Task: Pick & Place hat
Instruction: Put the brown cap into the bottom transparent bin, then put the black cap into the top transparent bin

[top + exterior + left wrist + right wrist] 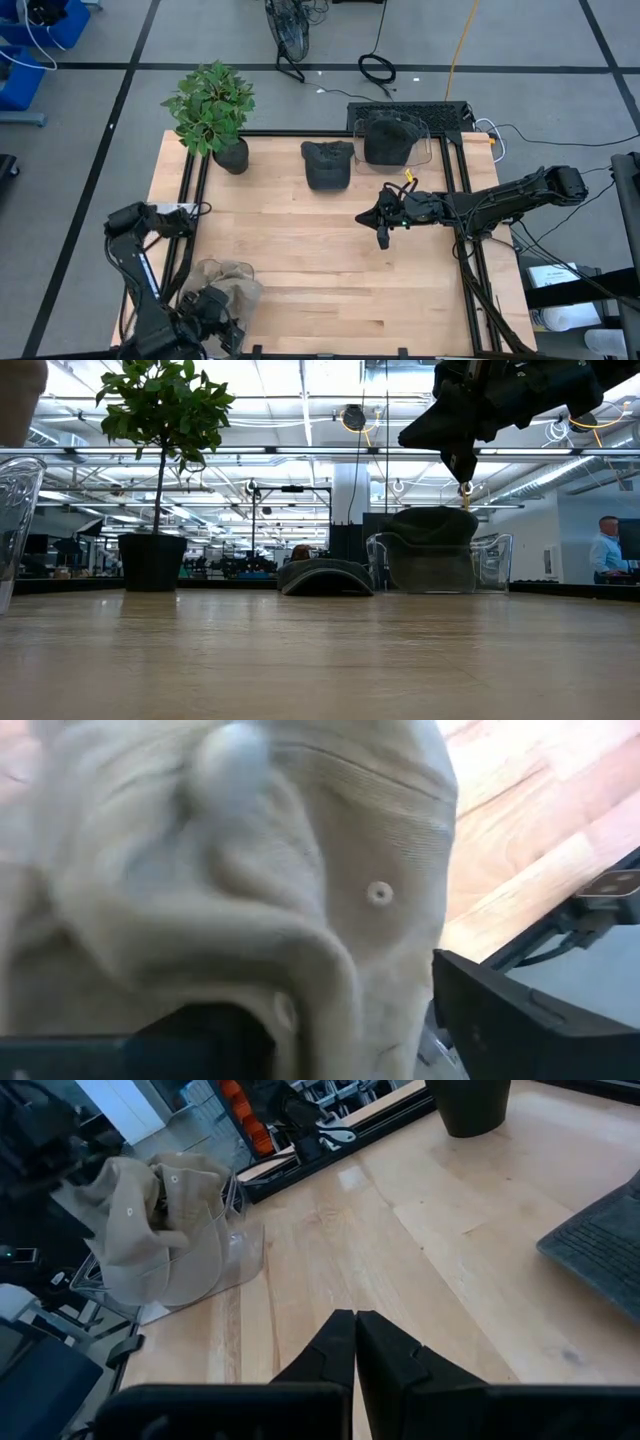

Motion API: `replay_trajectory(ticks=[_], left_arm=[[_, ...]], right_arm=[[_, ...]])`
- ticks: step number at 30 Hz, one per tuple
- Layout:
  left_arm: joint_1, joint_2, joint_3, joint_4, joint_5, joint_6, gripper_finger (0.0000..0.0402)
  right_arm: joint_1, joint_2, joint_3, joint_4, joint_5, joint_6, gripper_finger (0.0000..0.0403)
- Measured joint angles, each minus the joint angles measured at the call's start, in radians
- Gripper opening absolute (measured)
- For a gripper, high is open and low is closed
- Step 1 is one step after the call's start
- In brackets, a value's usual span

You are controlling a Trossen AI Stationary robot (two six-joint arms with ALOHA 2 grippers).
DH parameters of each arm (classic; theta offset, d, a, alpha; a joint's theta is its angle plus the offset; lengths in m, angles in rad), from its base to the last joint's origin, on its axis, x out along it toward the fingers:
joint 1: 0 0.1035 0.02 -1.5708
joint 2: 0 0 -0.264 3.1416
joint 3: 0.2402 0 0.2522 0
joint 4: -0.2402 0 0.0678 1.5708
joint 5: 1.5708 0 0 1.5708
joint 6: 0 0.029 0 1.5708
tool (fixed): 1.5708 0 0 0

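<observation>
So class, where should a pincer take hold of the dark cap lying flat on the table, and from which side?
Grip the dark cap at its raised crown, coming straight down from above: it lies flat on the table, brim low, and the right pincer hovers nearby, shut.

Three hats show in the high view. A beige hat lies crumpled at the lower left, its soft fabric bunched into folds with small eyelets showing. A dark cap lies flat at upper centre, brim toward the bottom of the frame. Just right of it, another dark hat sits in a clear container.
</observation>
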Motion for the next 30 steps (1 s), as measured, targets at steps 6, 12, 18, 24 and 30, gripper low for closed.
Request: replay_trajectory(ticks=[6,12,18,24,30], left_arm=[[0.0,-0.103,0.0,-0.063,0.003,0.0,0.0295],[0.0,-0.187,0.0,-0.119,0.003,0.005,0.0299],[0.017,-0.244,0.0,-0.119,-0.04,0.101,0.0299],[0.078,-0.275,0.0,-0.117,-0.177,0.265,0.0299],[0.239,-0.278,0.0,-0.115,-0.247,0.449,0.0299]], right_arm=[[0.0,0.0,0.0,0.0,0.0,0.0,0.0004],[0.0,0.0,0.0,0.0,-0.003,0.0,0.0004],[0.0,0.0,0.0,0.0,-0.004,0.0,0.0004],[0.0,0.0,0.0,0.0,-0.004,0.0,0.0004],[0.0,0.0,0.0,0.0,-0.004,0.0,0.0004]])
